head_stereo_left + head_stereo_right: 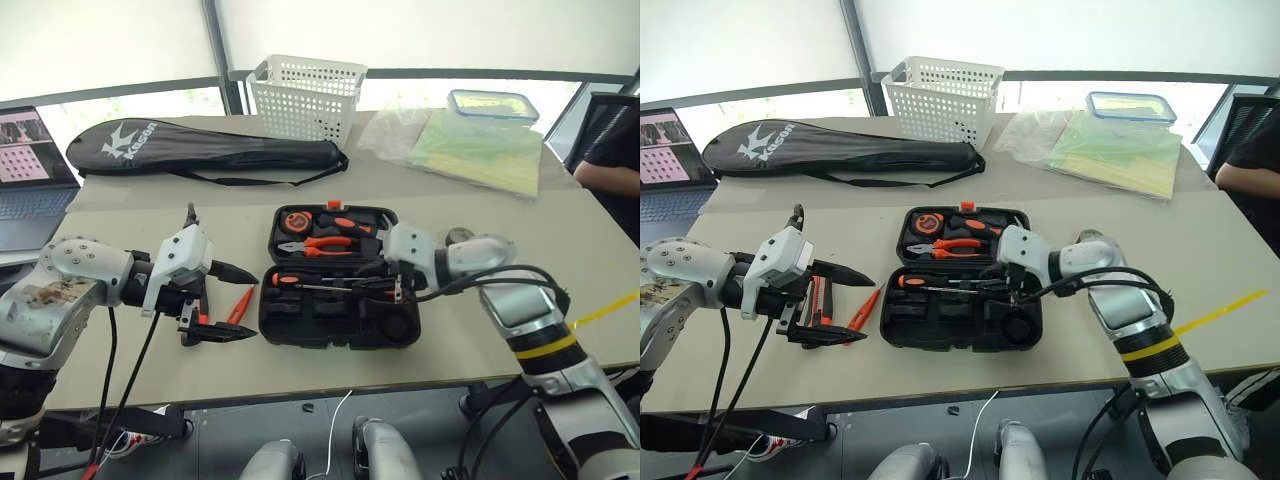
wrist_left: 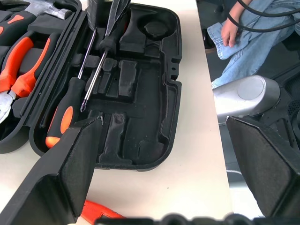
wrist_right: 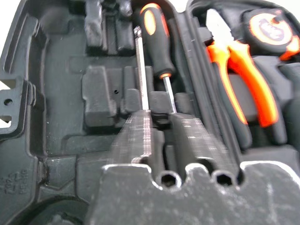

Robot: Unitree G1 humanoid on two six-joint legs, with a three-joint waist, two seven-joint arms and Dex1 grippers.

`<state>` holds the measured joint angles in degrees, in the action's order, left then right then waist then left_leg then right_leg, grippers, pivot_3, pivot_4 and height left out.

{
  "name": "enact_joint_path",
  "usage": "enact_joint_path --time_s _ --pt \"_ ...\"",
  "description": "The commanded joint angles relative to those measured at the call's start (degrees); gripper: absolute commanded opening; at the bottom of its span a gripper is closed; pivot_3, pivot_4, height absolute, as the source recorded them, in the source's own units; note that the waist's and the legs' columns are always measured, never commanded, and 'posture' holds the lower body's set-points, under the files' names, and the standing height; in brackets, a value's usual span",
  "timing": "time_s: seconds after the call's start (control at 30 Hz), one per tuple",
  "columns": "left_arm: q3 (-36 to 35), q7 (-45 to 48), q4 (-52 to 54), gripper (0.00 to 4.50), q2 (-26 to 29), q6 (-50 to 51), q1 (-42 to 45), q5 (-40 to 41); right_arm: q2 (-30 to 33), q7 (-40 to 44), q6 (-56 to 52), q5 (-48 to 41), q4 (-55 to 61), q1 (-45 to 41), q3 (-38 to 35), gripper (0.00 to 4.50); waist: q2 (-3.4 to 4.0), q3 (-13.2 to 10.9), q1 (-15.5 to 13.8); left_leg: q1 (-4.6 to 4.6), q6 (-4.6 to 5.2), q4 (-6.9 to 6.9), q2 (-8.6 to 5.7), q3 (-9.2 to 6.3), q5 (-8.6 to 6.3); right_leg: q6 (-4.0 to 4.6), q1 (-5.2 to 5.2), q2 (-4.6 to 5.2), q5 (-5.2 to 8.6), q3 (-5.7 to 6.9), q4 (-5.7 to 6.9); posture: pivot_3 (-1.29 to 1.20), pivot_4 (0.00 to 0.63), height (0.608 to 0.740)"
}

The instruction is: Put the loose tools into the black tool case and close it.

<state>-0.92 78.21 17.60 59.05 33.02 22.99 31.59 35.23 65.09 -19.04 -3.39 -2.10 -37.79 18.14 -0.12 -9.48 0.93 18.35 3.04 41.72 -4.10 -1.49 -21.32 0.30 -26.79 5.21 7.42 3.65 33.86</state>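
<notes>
1. while the black tool case [image 1: 335,320] lies open on the table [image 1: 480,330], two screwdrivers [image 2: 65,110] rest inside.
2. right gripper [image 3: 159,123] is open over the screwdrivers.
3. left gripper [image 1: 222,300] is spread beside one utility knife [image 1: 863,307].

- Both arms are silver-grey metal with rounded joint housings.
- The left tool [image 1: 222,302] sits on a white block and has two black, pointed fingers [image 2: 70,176] with flat textured pads.
- The right tool [image 3: 161,136] has black ribbed fingers on a black base with round holes.
- Black cables loop along both forearms.
- A yellow band rings the right arm.
</notes>
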Motion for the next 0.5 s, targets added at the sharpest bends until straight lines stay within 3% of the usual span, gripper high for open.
enact_joint_path --time_s 0.03,0.23,0.4,0.5 --pt "-0.09 -0.11 0.19 4.50 0.04 -0.79 1.23 -0.21 0.14 -0.22 0.61 1.86 -0.20 -0.18 1.33 0.07 0.00 0.00 -0.06 0.01 0.00 0.00 0.00 0.00 0.00 0.00 -0.01 0.00 0.00 0.00 0.01 0.00 0.150 0.740" --pt "0.14 -0.65 0.32 4.50 -0.13 -0.67 1.39 -0.32 1.25 1.25 1.53 5.84 0.39 2.02 5.91 0.07 -0.03 0.02 -0.06 -0.04 0.00 0.00 0.00 0.00 0.00 0.00 0.02 0.00 0.00 -0.01 0.03 0.00 0.150 0.740" --pt "-0.63 -2.15 1.05 4.50 0.23 -0.29 -0.52 -0.55 0.51 0.12 -0.59 3.14 3.08 1.91 2.15 0.07 -0.04 0.03 -0.08 -0.06 0.00 0.00 0.00 -0.03 0.00 0.00 0.05 0.00 0.01 0.01 0.03 0.00 0.150 0.740" --pt "-2.58 -6.05 1.72 4.50 0.51 1.39 -3.02 -1.17 -2.15 -2.21 -4.07 -3.76 5.19 0.30 -5.17 0.07 -0.05 0.02 -0.06 -0.05 0.00 0.00 0.01 -0.02 0.00 0.01 0.03 -0.02 0.01 0.00 0.03 0.00 0.150 0.740"
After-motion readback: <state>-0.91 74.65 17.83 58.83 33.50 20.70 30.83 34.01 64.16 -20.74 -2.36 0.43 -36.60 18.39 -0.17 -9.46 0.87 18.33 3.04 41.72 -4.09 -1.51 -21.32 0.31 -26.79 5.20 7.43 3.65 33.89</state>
